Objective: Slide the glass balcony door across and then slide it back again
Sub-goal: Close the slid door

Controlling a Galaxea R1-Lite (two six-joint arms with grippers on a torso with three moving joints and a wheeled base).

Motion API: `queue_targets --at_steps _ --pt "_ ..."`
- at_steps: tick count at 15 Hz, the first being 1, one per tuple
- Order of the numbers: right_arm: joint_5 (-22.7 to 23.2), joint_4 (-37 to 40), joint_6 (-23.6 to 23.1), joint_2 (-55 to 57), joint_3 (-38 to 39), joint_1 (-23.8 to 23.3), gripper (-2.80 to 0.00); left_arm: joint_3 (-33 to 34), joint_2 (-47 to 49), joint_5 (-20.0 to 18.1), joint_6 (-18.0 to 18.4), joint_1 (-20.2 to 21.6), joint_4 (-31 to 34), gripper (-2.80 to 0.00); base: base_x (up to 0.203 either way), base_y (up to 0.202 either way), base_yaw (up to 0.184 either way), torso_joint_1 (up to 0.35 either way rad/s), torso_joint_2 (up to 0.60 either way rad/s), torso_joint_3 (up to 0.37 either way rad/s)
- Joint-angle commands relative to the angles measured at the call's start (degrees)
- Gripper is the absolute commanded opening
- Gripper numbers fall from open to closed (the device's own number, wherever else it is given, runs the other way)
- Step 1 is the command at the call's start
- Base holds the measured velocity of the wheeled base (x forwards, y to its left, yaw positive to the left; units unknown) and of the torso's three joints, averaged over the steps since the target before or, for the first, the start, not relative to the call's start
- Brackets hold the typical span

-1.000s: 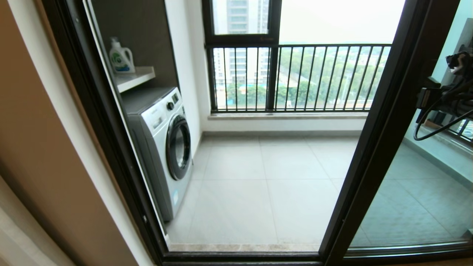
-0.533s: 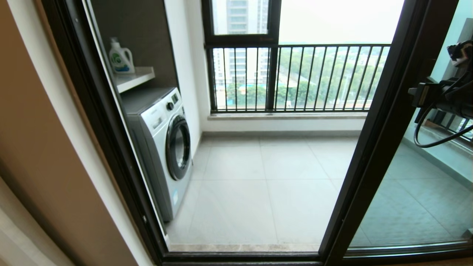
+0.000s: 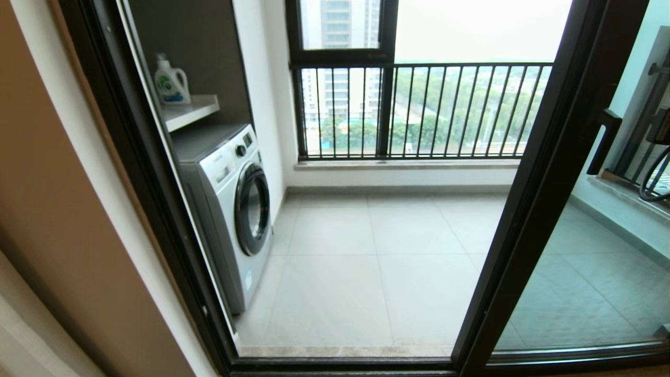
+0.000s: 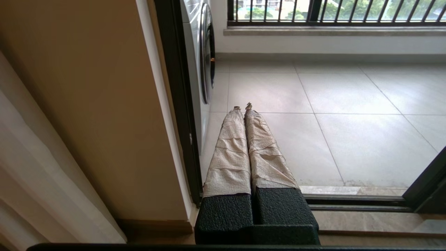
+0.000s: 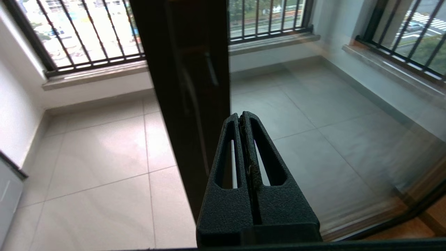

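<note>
- The glass balcony door (image 3: pixel 528 209) stands on the right side of the opening, its dark stile slanting across the head view, so the doorway to the tiled balcony floor (image 3: pixel 366 262) is open on the left.
- Its slim dark pull handle (image 3: pixel 603 141) sits on the stile, with nothing gripping it.
- The right hand (image 5: pixel 245 118) is closed, its two black fingers pressed together and holding nothing; it points at the door stile, close to it, though I cannot tell if it touches.
- The left hand (image 4: pixel 243 106) is closed too, its paper-wrapped fingers together and empty, low by the left door frame (image 4: pixel 177 104) near the washing machine (image 3: pixel 230 204).
- A white detergent bottle (image 3: pixel 170 81) with a green and blue label stands on the shelf (image 3: pixel 193 110) above the machine; its writing is too small to read.
- A black barred railing (image 3: pixel 429 110) closes off the far side of the balcony.
</note>
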Motion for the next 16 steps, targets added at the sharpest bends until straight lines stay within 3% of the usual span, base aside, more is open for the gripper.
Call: queue_targets --at_steps 1,9,16 --pt "0.6 -0.2 -0.1 3.9 -1.4 -4.3 -2.8 0.0 0.1 0.0 0.0 0.0 0.0 -2.8 0.0 0.0 0.0 0.0 0.0 0.0" --pt "1.0 -0.3 -0.2 15.4 -12.0 -5.1 -2.8 0.0 0.1 0.0 0.0 0.0 0.0 -2.8 0.0 0.0 0.0 0.0 0.0 0.0" --pt "-3.6 -0.4 -0.4 17.9 -15.1 1.8 -2.8 0.0 0.1 0.0 0.0 0.0 0.0 -2.8 0.0 0.0 0.0 0.0 0.0 0.0"
